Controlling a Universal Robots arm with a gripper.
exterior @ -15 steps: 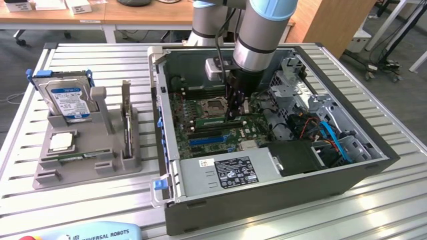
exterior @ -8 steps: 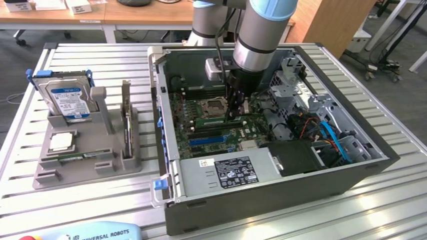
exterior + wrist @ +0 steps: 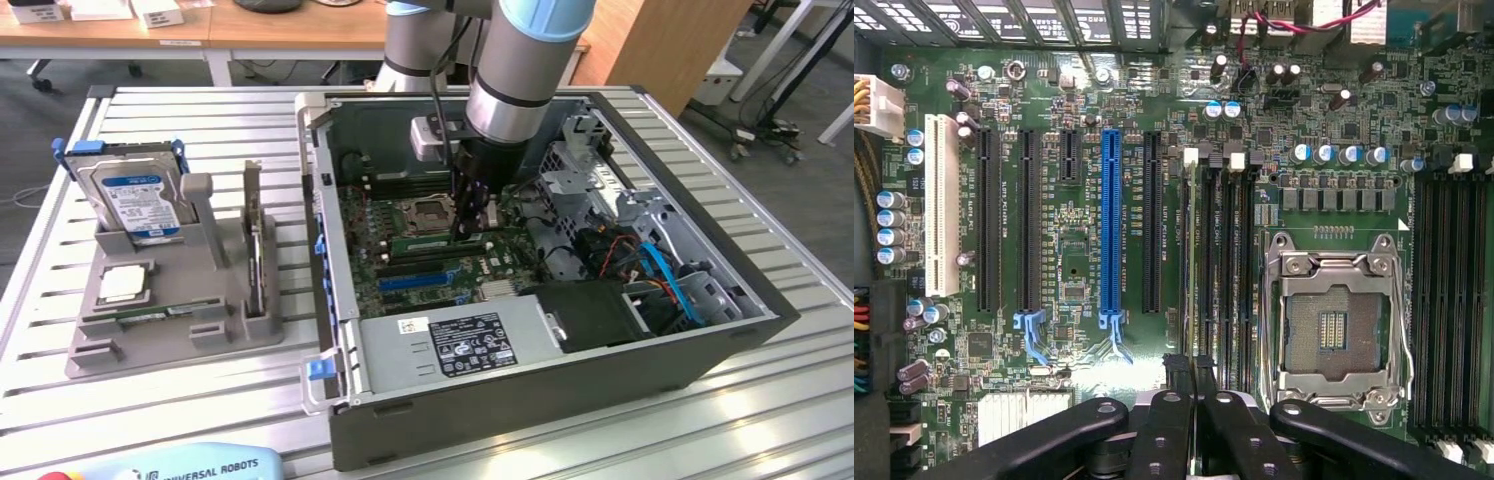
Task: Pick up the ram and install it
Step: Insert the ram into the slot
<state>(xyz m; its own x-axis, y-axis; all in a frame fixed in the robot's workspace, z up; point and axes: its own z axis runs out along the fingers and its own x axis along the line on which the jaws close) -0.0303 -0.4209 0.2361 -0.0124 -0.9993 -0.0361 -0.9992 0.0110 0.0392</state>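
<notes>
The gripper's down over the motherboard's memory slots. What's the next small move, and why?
Probably a gentle push straight down. The gripper is shut, low over the memory slots beside the processor socket, and the ram seems to lie along one slot; whether it is seated I cannot tell.

Reads to me as robotics lab in office-type room. My evidence: slatted aluminium-profile desk [image 3: 187, 110]; industrial robot arm [image 3: 527, 70] over it; open computer case [image 3: 534, 400], bare motherboard [image 3: 1084, 230] exposed; grey moulded fixture [image 3: 160, 340] racking loose parts; pendant [image 3: 187, 467] lettered UNIVERSAL ROBOTS at desk edge. Behind, I see wooden desks [image 3: 267, 35] carrying labelled boxes, cables [image 3: 767, 130] trailing on floor at exterior view's right.
</notes>
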